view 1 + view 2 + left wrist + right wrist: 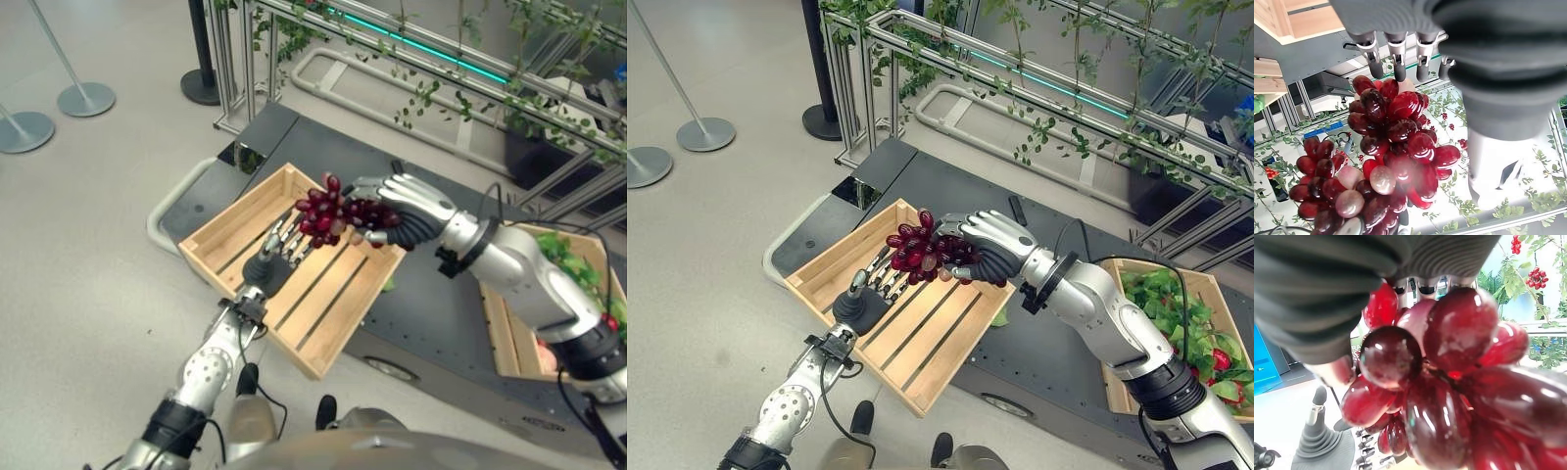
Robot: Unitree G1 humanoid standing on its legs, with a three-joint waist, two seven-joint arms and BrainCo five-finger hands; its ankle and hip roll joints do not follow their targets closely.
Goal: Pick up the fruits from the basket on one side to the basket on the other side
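Over the slatted wooden crate [323,323], the right robot hand [411,211] curls its fingers round a glossy bunch of dark red grapes [333,213]. Just beneath, the left robot hand [279,250] reaches up, fingers straight and relaxed, tips at the grapes. No legible writing anywhere.

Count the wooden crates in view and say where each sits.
2. One wooden crate lies on the dark platform at the robot's left, under the grapes held by the right hand. The other crate, holding greens, sits at the right.
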